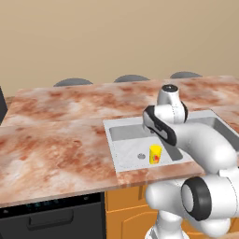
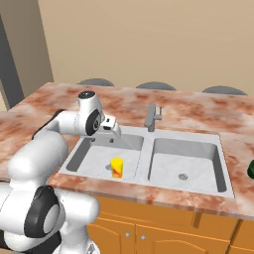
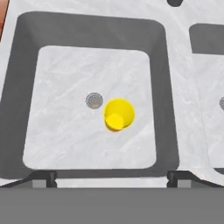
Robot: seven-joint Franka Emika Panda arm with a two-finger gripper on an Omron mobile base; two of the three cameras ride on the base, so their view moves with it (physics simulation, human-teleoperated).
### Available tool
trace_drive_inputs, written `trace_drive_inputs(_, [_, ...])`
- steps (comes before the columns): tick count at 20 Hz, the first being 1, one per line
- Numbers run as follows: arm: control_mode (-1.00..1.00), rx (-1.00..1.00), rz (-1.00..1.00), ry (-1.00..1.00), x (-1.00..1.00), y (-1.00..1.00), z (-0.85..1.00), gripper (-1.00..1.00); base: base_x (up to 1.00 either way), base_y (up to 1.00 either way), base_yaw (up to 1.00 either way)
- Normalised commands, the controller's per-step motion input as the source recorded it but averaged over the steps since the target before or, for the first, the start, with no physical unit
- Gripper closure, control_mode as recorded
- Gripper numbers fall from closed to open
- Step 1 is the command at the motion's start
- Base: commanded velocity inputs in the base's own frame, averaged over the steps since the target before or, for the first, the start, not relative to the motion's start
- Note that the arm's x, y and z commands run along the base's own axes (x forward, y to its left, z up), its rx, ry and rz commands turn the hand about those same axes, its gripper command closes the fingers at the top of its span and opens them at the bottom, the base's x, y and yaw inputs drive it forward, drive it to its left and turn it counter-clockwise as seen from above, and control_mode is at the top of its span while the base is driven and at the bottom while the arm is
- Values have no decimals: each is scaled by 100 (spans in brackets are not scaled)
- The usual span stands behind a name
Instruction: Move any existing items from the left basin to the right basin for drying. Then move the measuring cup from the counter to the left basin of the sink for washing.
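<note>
A yellow carton (image 3: 119, 114) stands upright on the floor of the left basin (image 3: 65, 131) beside the drain (image 3: 94, 100), directly below the end effector (image 3: 111, 175), whose fingers (image 3: 43, 177) hang spread wide, holding nothing, above the sink (image 2: 149, 149) in the marbled tabletop (image 1: 56, 144).

yellow carton (image 1: 155, 154) upright in left basin (image 1: 128, 156), beside drain (image 1: 142, 156)

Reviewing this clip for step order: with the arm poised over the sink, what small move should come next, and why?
Probably a descent toward the yellow item, centring on it. It stands upright in the left basin beside the drain, the gripper hangs above with jaws spread wide and holds nothing, and the right basin awaits it. The measuring cup at the counter's edge comes later.
</note>
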Motion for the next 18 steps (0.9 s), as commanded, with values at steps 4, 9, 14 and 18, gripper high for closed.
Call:
trace_drive_inputs(4, [-100, 0, 0, 0, 28, -2, -30, -100, 0, 0, 0])
trace_drive_inputs(9, [-100, 0, 0, 1, 24, -1, -26, -100, 0, 0, 0])
trace_drive_inputs(14, [-100, 0, 0, 2, 7, -2, -22, -100, 0, 0, 0])
trace_drive_inputs(18, [-100, 0, 0, 2, 0, -1, -18, -100, 0, 0, 0])
